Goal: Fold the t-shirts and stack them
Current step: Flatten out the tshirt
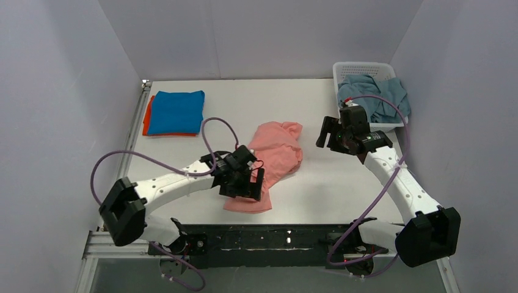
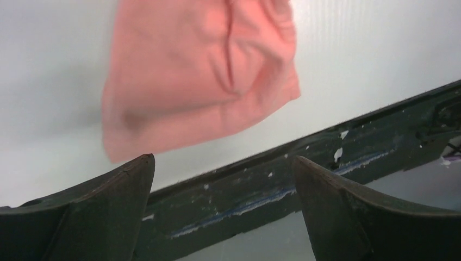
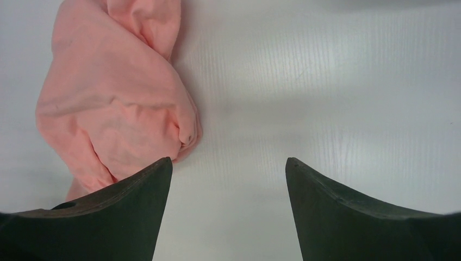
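Observation:
The salmon-pink t-shirt (image 1: 275, 155) lies crumpled in the middle of the table; it also shows in the left wrist view (image 2: 201, 70) and the right wrist view (image 3: 117, 92). My left gripper (image 1: 244, 188) hovers over the shirt's near end, open and empty (image 2: 224, 160). My right gripper (image 1: 325, 133) is open and empty above bare table right of the shirt (image 3: 228, 161). A folded bright blue t-shirt (image 1: 177, 112) lies on a folded orange t-shirt (image 1: 146, 116) at the far left. A dusty grey-blue t-shirt (image 1: 379, 94) hangs out of the basket.
The white perforated basket (image 1: 363, 68) stands at the far right corner. The table's dark front rail (image 2: 326, 157) runs just beyond the shirt's near end. Grey walls enclose the table on three sides.

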### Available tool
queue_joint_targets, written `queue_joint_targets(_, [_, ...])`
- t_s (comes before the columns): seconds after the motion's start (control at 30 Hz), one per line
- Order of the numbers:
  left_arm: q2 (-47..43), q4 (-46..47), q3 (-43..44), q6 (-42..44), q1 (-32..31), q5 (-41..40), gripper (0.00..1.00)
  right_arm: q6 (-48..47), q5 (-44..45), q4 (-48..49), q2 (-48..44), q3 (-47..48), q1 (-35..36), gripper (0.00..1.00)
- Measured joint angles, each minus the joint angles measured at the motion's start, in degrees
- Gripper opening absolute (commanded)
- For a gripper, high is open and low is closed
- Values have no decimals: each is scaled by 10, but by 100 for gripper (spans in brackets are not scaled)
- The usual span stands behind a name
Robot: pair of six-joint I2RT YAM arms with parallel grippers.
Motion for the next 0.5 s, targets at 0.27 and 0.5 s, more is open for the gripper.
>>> queue_joint_targets(0.27, [210,18,124,9,-93,-64,81,10,-6,2,-50,-40,-45,84])
queue_joint_targets(0.5, [299,3,165,3,-127,-107,64,8,-26,4,-72,-70,-75,84])
